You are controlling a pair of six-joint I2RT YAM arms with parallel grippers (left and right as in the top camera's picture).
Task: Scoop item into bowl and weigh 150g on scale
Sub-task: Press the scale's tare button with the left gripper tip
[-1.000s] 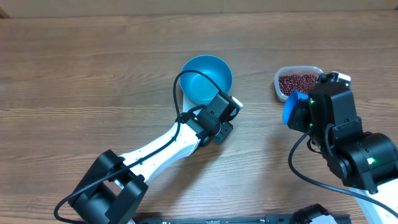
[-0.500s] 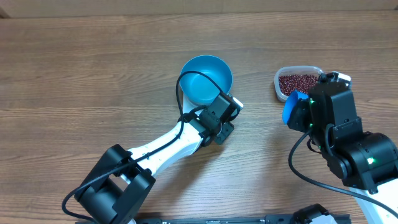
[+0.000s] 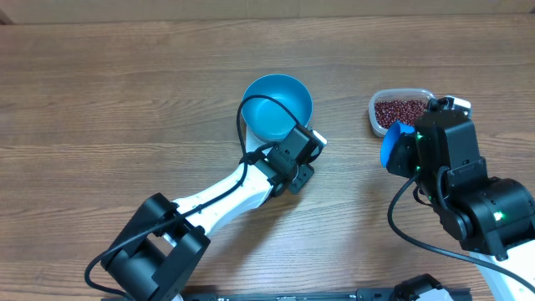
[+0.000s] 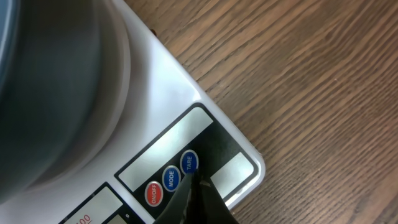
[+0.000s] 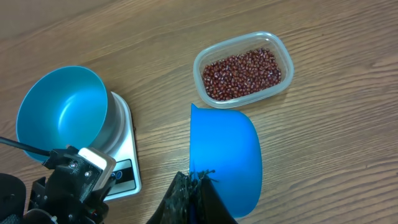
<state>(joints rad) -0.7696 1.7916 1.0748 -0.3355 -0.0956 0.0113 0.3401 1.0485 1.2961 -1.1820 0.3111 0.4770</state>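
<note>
The deep round blue plastic bowl [image 3: 277,107] sits on the flat white square kitchen scale [image 4: 158,74]. The left gripper [image 4: 191,186], pinched closed, seems to touch the scale's blue TARE button [image 4: 189,162]. At the bowl's three o'clock, small red-brown beans [image 5: 242,73] fill a clear rectangular plastic tub [image 5: 283,53]. At the tub's six o'clock, the right gripper [image 5: 194,186] clamps a blue plastic scoop [image 5: 225,155].

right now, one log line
left gripper shut, tip at tare button | bowl empty on scale | right gripper shut on scoop | beans in tub
</note>
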